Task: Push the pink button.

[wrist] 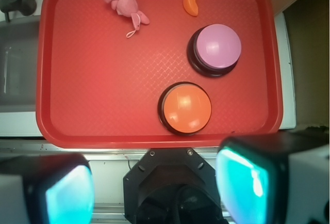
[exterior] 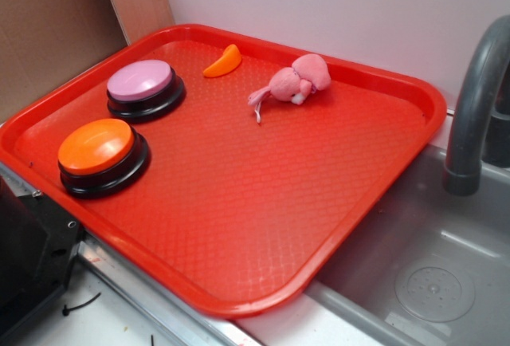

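a red plastic tray (exterior: pixel 374 163) is lying beside a grey sink (exterior: pixel 434 270), and everything on it is sitting along its far and left parts. the pink button (exterior: pixel 140 81) is resting on its black base near the tray's left rim, with the orange button (exterior: pixel 96 147) just beside it toward the front. an orange crescent-shaped piece (exterior: pixel 223 61) is lying near the back rim, and a pink plush toy (exterior: pixel 293 81) is lying to its right. in the wrist view the gripper (wrist: pixel 154 193) is hanging high above the tray's near edge, its two teal-padded fingers (wrist: pixel 69 195) spread wide apart and holding nothing, well apart from the pink button (wrist: pixel 219 46).
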`<state>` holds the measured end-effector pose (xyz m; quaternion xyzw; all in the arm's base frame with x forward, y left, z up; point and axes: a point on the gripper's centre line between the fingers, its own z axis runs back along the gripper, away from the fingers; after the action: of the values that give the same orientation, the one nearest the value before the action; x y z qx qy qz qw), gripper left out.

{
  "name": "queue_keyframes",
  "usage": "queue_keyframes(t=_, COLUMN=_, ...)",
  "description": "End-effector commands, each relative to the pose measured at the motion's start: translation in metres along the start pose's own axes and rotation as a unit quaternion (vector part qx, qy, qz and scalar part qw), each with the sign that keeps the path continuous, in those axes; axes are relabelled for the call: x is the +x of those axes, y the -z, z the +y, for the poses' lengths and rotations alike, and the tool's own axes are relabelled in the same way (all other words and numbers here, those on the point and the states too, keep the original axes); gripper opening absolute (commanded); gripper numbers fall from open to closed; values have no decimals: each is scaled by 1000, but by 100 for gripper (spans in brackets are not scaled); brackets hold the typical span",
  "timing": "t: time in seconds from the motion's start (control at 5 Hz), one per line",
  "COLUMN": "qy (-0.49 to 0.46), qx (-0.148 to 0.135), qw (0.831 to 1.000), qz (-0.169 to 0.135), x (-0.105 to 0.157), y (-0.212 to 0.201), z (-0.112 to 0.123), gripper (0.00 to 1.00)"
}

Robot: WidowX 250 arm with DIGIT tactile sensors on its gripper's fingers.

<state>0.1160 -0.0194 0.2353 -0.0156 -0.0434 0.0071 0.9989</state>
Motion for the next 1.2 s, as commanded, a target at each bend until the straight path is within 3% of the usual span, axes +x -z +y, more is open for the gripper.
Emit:
queue_keyframes(t=0.0, qy=0, qx=0, qw=1000, qz=0, x=0, y=0, z=0, gripper=100)
queue_keyframes(t=0.2, qy=-83, qx=24, qw=996, qz=17, x=49, y=26, z=45, gripper=100)
queue_keyframes(t=0.4, qy=-145, qx=17, qw=989, qz=-24, x=88, y=50, z=70, gripper=100)
queue_keyframes(t=0.8, qy=-231, qx=-20, qw=970, qz=-68, x=118, y=132, z=134, gripper=100)
queue_keyframes(t=1.0, qy=-230, qx=-4, qw=972, qz=-55, x=123, y=159, z=139, gripper=100)
